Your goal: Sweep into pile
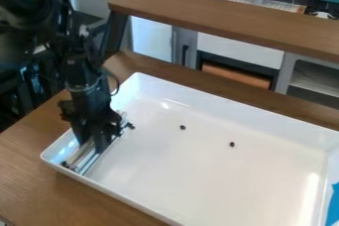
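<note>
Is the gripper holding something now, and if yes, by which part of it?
It seems so: the gripper holds the long silver sweeping bar at about its middle.

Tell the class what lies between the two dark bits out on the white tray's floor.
Between one dark bit and the other dark bit, the camera view shows a bare stretch of white tray.

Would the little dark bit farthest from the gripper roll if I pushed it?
Maybe: that dark bit looks roundish. It may slide too, since the white tray looks shiny and smooth. Being so tiny, it's probably very light.
</note>
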Robot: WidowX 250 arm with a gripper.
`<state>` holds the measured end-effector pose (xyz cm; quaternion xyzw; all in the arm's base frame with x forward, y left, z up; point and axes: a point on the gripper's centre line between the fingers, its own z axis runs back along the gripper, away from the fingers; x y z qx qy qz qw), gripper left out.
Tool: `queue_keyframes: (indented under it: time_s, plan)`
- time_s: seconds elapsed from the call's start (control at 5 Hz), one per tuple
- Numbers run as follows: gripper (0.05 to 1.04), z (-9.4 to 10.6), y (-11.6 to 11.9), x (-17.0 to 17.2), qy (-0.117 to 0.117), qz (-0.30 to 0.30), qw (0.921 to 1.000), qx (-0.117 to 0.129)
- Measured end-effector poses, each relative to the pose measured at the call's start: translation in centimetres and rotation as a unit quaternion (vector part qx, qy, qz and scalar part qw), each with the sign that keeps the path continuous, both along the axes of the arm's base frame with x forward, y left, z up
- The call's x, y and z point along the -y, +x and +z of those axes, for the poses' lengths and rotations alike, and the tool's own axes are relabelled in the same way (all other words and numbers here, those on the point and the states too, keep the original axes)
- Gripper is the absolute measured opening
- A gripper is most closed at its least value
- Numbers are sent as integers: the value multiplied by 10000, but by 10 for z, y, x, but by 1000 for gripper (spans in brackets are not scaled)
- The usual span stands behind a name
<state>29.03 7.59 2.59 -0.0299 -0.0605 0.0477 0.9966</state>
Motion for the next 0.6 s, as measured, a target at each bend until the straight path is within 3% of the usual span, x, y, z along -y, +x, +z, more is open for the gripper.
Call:
queue_keyframes:
  time_s: [0.2, 0.4, 0.6]
  plan:
    - [367, 26, 10, 48, -502, -136, 9981, 324]
    - [367, 39, 17, 86, -884, -272, 9949, 403]
    - [367, 50, 32, 141, -974, -709, 9912, 546]
